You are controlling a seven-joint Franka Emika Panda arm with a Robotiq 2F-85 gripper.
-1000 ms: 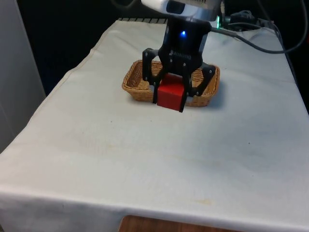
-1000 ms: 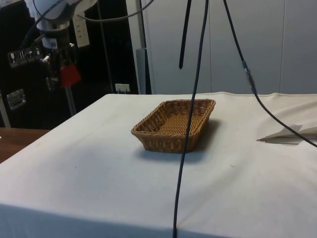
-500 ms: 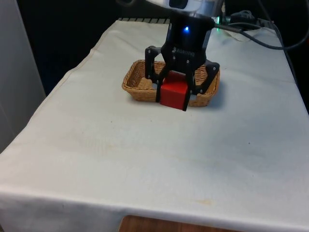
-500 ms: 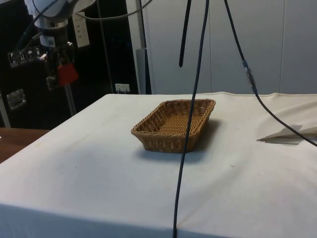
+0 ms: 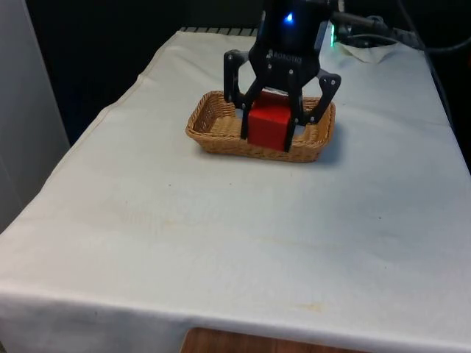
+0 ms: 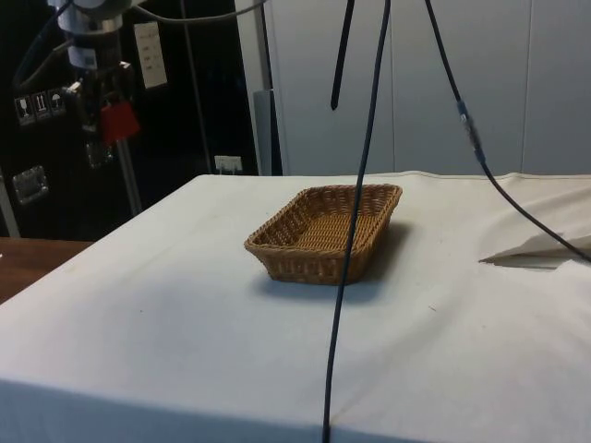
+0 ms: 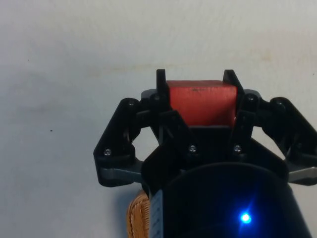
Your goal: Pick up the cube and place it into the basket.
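My black gripper (image 5: pixel 269 132) is shut on a red cube (image 5: pixel 268 125), which hangs high above the white cloth. In the side view the cube (image 6: pixel 119 122) and gripper (image 6: pixel 113 125) are far up and well to the left of the wicker basket (image 6: pixel 325 231), over the table's edge region. In the front view the cube overlaps the basket's (image 5: pixel 213 132) near rim. In the wrist view the cube (image 7: pixel 200 102) sits squeezed between the two fingers (image 7: pixel 161 87), with bare cloth under it and a bit of basket weave (image 7: pixel 137 220) beside the gripper body.
Black cables (image 6: pixel 355 221) hang across the side view in front of the basket. A folded white cloth or paper (image 6: pixel 540 247) lies at the side view's right. Wide bare tablecloth (image 5: pixel 221 235) surrounds the basket.
The gripper has risen with the cube and shifted up in the front view; in the side view it climbed slightly.
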